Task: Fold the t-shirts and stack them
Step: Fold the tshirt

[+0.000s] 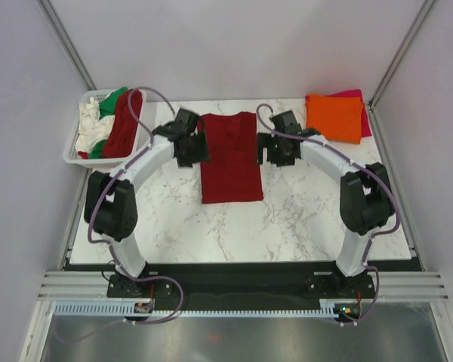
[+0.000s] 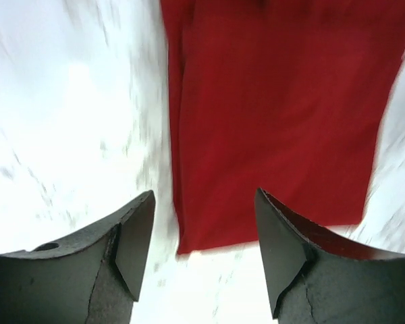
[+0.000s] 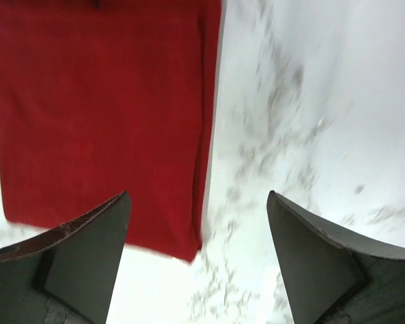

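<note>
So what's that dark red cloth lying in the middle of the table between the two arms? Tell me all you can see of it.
It is a dark red t-shirt of soft, plain cloth, its sides folded in so that it makes a long narrow rectangle. It lies flat on the white marble table, its length running front to back. The left hand and right hand are open over its side edges; neither grips it.
</note>
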Controlling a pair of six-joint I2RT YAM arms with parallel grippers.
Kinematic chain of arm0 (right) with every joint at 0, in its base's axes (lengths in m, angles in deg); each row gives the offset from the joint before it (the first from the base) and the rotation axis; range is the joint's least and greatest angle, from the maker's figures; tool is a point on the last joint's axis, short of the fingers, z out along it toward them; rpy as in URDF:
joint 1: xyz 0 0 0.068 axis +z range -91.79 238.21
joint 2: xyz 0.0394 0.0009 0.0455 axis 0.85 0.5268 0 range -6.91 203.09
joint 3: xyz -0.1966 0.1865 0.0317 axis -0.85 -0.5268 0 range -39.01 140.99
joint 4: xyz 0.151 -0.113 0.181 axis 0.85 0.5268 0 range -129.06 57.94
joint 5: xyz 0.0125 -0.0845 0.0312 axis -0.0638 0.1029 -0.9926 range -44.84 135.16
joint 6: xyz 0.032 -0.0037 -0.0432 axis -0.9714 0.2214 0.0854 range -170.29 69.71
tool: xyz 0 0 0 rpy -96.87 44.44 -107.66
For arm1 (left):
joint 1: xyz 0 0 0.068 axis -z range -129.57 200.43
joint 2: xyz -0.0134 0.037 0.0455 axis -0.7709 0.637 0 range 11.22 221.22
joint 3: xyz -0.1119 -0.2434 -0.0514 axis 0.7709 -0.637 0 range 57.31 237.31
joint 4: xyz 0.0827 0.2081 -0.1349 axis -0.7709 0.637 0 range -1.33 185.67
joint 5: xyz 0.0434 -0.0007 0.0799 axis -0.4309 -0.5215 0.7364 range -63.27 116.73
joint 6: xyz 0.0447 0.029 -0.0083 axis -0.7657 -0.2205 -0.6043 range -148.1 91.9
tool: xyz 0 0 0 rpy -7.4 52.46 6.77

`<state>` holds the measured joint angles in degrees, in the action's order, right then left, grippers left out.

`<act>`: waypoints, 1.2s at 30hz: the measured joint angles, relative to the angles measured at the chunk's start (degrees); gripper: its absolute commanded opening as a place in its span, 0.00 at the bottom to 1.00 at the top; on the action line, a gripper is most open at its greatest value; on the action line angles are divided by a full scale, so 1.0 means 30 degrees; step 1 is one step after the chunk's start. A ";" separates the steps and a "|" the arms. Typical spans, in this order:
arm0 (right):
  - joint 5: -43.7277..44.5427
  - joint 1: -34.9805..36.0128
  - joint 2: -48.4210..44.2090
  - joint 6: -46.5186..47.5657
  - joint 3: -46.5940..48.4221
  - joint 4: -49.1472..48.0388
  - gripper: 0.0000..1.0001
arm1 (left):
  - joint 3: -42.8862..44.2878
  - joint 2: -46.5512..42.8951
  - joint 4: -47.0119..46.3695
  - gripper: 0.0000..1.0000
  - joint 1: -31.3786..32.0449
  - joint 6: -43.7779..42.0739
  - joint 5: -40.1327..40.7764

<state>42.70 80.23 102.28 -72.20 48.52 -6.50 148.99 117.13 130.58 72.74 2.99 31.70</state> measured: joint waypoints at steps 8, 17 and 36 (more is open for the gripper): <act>-0.3920 0.0109 -0.2499 -0.0707 -0.7832 -0.2441 0.90 | -1.0156 -0.4000 -0.3045 0.75 0.0189 0.0488 -0.3905; -0.5836 0.0087 -0.2324 -0.1333 -0.9289 -0.5501 0.75 | -1.2546 -0.4605 -0.6572 0.76 0.0226 0.1231 -0.5493; -0.7934 0.0066 -0.1960 -0.2266 -1.1213 -0.8954 0.31 | -1.4426 -0.4044 -0.9194 0.23 0.0648 0.2477 -0.5537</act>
<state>18.90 80.43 96.40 -79.00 14.88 -33.36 105.72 105.00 102.99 74.68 10.42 15.09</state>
